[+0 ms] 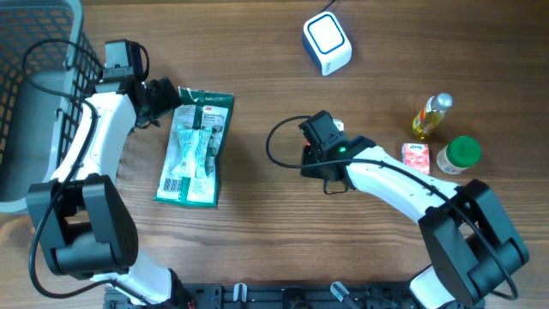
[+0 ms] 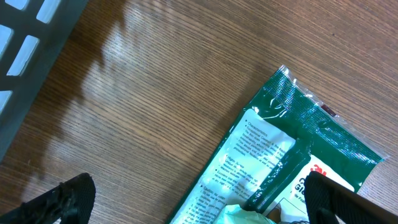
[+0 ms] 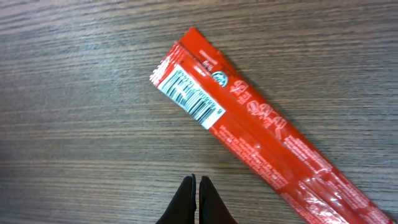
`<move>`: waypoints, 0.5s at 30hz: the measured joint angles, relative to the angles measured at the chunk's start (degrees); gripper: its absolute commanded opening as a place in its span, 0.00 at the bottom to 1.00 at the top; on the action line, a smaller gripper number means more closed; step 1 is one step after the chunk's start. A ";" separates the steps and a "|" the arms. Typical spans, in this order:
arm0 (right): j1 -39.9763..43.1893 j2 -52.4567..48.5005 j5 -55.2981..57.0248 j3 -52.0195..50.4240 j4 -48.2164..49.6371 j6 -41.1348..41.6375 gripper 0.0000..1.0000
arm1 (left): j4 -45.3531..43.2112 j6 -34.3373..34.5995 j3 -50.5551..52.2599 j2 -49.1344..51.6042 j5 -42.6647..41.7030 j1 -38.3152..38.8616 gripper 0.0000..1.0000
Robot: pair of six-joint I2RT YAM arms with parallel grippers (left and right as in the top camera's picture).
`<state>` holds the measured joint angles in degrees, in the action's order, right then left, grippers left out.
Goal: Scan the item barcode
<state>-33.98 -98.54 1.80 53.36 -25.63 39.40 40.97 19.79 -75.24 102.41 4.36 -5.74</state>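
Left fingers (image 2: 68,200): you have them spread wide and gripping nothing. One dark tip sits at the lower left corner of the left wrist view, the other at the lower right.
Green packet (image 1: 196,146): it lies flat on the wooden surface (image 1: 257,69), left of centre in the overhead view, its long side running top to bottom with a slight tilt. A barcode shows at its lower left corner.
Left fingers and packet: your fingers hang at the packet's top end. In the wrist view the lower right tip overlaps the packet and the lower left tip is over bare wood. Neither tip touches it.
Right fingers (image 3: 185,204): you have them pressed together with nothing between them. They sit at the bottom centre of the right wrist view, over bare wood.
Red packet (image 3: 261,130): long and narrow, it lies flat on a diagonal from upper centre to the lower right corner of the right wrist view. A white barcode label faces up near its upper end. It lies near your right fingers but apart from them, and it cannot be made out in the overhead view.
Scanner (image 1: 327,43): a white block with a blue-rimmed face, upper centre-right of the overhead view, well apart from the green packet and both arms.
Basket (image 1: 13,103): grey plastic, at the upper left edge.
Right side: a yellow bottle (image 1: 431,114), a small red box (image 1: 415,157) and a green-lidded jar (image 1: 459,154) stand close together.
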 measured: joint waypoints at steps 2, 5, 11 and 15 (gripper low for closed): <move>0.07 0.00 0.07 0.00 0.00 0.07 0.04 | 0.00 0.00 0.00 0.00 0.00 0.00 1.00; 0.07 -0.02 0.17 0.00 0.35 0.00 0.04 | 0.00 0.00 0.00 0.00 0.00 0.00 1.00; 0.07 -0.28 -0.22 0.00 3.74 0.02 0.04 | -0.04 0.00 0.00 0.00 0.00 0.00 1.00; 0.07 -2.56 -0.22 0.00 4.57 1.11 0.04 | 0.00 0.00 0.00 0.00 -0.09 0.00 1.00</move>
<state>-33.91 -101.10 1.58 53.36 -21.06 40.51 40.97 19.79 -75.24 102.41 4.27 -5.74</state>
